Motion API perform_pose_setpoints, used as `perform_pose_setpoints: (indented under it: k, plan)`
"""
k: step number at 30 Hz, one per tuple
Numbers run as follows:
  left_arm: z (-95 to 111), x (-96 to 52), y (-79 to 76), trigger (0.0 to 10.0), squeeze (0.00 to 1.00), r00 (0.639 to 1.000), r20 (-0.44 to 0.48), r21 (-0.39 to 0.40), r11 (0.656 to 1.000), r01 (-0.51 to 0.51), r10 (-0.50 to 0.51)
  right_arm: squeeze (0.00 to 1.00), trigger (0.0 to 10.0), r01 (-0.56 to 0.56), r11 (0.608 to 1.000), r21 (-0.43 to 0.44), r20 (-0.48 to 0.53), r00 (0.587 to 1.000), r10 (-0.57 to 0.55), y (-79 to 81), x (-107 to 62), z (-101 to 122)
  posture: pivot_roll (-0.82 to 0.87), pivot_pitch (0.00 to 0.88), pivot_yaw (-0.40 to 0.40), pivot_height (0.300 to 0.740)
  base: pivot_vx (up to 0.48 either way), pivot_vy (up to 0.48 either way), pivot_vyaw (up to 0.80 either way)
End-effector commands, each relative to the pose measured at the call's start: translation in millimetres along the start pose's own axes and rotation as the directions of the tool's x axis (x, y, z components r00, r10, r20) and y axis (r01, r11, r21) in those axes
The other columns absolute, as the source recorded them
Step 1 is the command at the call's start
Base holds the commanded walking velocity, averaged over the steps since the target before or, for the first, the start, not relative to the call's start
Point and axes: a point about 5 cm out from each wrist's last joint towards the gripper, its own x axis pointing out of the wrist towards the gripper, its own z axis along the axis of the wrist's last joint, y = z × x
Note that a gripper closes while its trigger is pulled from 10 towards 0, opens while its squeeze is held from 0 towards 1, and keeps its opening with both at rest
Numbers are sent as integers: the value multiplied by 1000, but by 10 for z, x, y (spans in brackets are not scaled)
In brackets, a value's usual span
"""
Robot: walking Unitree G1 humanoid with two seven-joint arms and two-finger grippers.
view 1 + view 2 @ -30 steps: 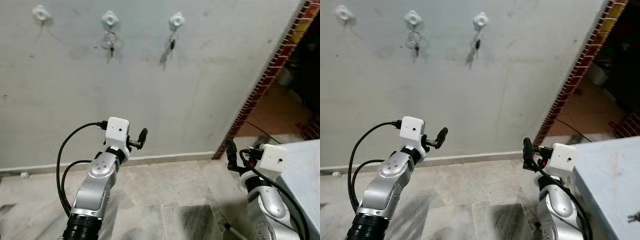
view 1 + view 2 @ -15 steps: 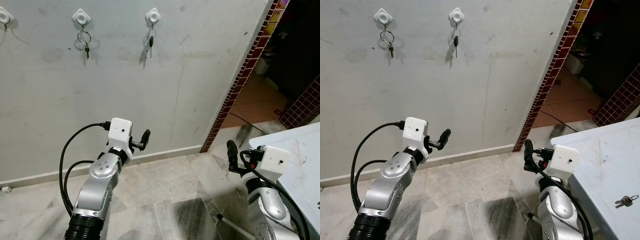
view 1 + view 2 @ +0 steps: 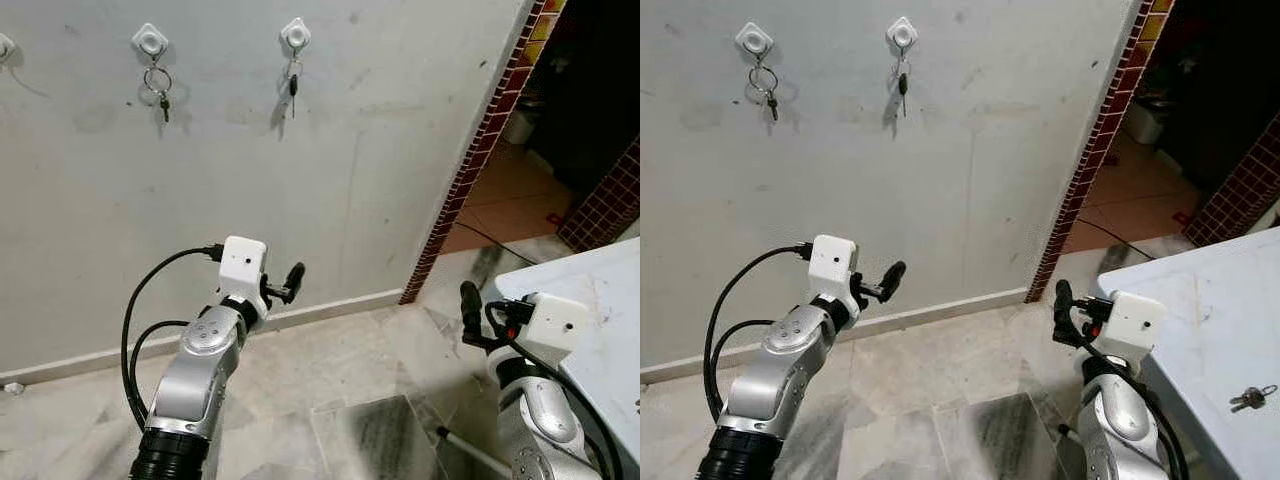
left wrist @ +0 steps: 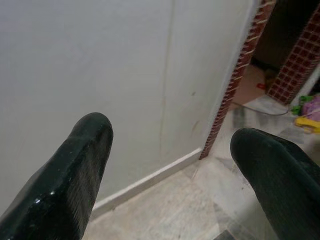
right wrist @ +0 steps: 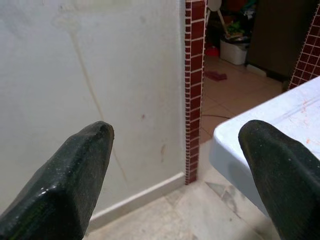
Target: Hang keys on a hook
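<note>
1. Hovering with fingers spread and empty, the left gripper and right gripper are facing the grey plaster wall.
2. Lying on the pale table beyond the right gripper, the small metal keys are risking being skidded off its smooth top.
3. Sitting high above both grippers, the white wall hooks are already carrying keys, inviting a snag.

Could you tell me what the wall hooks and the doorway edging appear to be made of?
The wall hooks look like white moulded plastic, smooth and slightly glossy, though painted metal is possible. The doorway edging appears to be small glazed ceramic tiles, dark red with pale grout lines.

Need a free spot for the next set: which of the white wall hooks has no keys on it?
The leftmost white wall hook, at the picture's edge, looks bare. The middle hook holds a ringed key bunch; the right hook holds a single dark key.
</note>
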Motion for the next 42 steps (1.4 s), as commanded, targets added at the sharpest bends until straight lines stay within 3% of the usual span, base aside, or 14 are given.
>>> perform_pose_setpoints:
  k: [1,12,20,42]
  plan:
    - [7,-44,-34,10000,0,999,-12,16,999,41,-41,0,10000,28,1000,1,10,1000,-28,-43,-31,34,52,47,-12,740,0,0,-800]
    - [-66,-107,-48,10000,0,998,-51,-16,999,38,-39,0,10000,26,1000,-2,2,1000,-26,-25,-62,16,47,54,-19,740,0,0,-800]
    - [-68,-104,-45,10000,0,998,-59,-34,999,27,-29,0,10000,19,1000,-4,9,1000,-19,-18,-30,37,49,54,-34,740,0,0,0]
    - [39,-1,3,10000,0,999,-32,-44,999,25,-26,0,10000,13,1000,-5,20,1000,-12,0,26,62,55,32,-37,740,0,455,0]
